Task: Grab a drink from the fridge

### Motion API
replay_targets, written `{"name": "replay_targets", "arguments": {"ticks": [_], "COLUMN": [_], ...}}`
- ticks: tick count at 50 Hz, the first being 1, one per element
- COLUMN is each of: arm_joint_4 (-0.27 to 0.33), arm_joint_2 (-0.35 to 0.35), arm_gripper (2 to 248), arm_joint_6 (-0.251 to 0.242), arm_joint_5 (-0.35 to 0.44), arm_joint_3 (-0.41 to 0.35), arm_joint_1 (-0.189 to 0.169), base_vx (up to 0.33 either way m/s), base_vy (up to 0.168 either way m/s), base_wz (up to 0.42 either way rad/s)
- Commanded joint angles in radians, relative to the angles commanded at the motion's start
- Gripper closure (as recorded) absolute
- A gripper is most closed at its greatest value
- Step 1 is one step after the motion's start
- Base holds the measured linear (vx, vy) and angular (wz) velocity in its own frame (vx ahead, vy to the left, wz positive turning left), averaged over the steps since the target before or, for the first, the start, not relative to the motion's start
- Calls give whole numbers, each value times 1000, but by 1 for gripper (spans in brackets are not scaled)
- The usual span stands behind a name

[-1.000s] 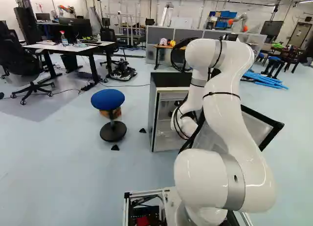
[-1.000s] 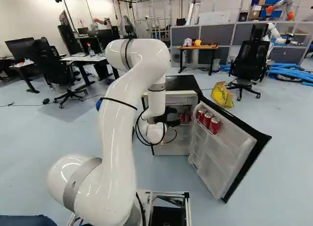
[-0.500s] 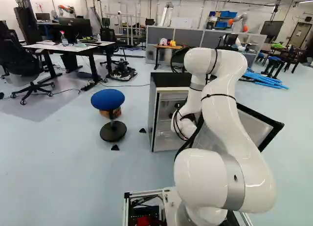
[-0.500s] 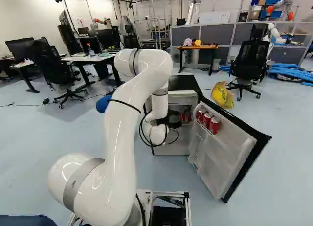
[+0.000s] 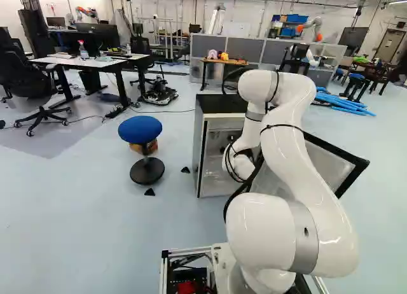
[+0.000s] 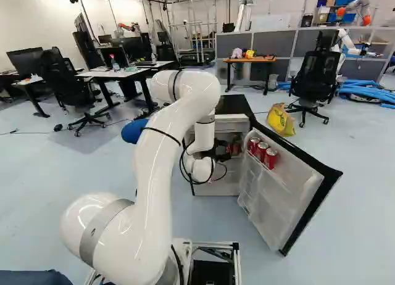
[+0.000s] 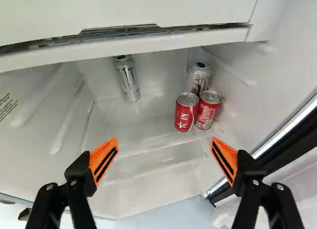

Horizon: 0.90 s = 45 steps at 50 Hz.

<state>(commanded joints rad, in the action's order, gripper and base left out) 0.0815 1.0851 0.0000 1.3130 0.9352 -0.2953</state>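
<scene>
My gripper [image 6: 223, 150] reaches into the open front of the fridge [image 6: 229, 104], its fingertips hidden in the right base view. In the wrist view the gripper [image 7: 165, 143] stands wide open, nothing between its orange pads. Ahead of it, two red cans stand side by side inside the fridge, one [image 7: 186, 112] nearer the middle and the other [image 7: 208, 110] nearer the door side. A silver can [image 7: 198, 78] is just behind them; another silver can [image 7: 127, 79] stands apart, toward the opposite wall. Several red cans [image 6: 261, 152] sit in the rack of the open door [image 6: 281, 192].
A white compartment front [image 7: 133, 13] spans the fridge above the cans. The open door angles out on the arm's right. A blue stool [image 5: 140, 129] stands left of the fridge, a yellow bag [image 6: 281, 119] behind the door. Another robot [image 6: 350, 41] is farther back.
The arm's upper bend has come down, shifting left in the left base view and right in the right base view. The forearm has edged right in the right base view. Base, fridge and door cans stayed put.
</scene>
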Motion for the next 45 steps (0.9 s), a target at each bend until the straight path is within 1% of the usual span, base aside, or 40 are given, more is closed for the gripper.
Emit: {"name": "replay_targets", "arguments": {"ticks": [12,45], "arm_joint_4": [0,0], "arm_joint_2": [20,76], "arm_gripper": [3,3], "arm_joint_6": [0,0], "arm_joint_5": [-14,-109], "arm_joint_3": [38,145], "arm_joint_1": [-4,-10], "base_vx": [0,0], "base_vy": [0,0], "base_wz": [0,0]}}
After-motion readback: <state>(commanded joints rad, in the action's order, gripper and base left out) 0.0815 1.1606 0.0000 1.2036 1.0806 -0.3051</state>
